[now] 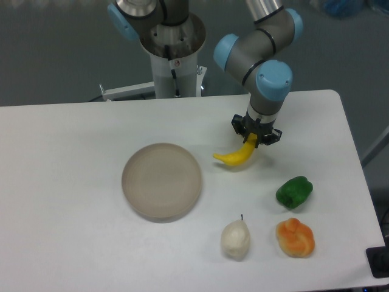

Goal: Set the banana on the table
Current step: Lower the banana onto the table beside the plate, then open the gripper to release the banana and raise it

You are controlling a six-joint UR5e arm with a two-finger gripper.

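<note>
White and matte, the worktop [73, 182] fills the fixed camera's view, carrying a round beige plate [161, 180], a green pepper [294, 191], a lumpy orange bread roll and a whitish pear [235, 239]. Between the plate and the pepper, the hand [255, 135] points straight down from the bent arm, pinching the banana [234, 156] by its upper end — the lower tip hangs just over the surface or touches it; I cannot tell which. It looks light, stiff and smooth, likely slippery — an end grip lets it swing, so the middle seems a surer hold.
</note>
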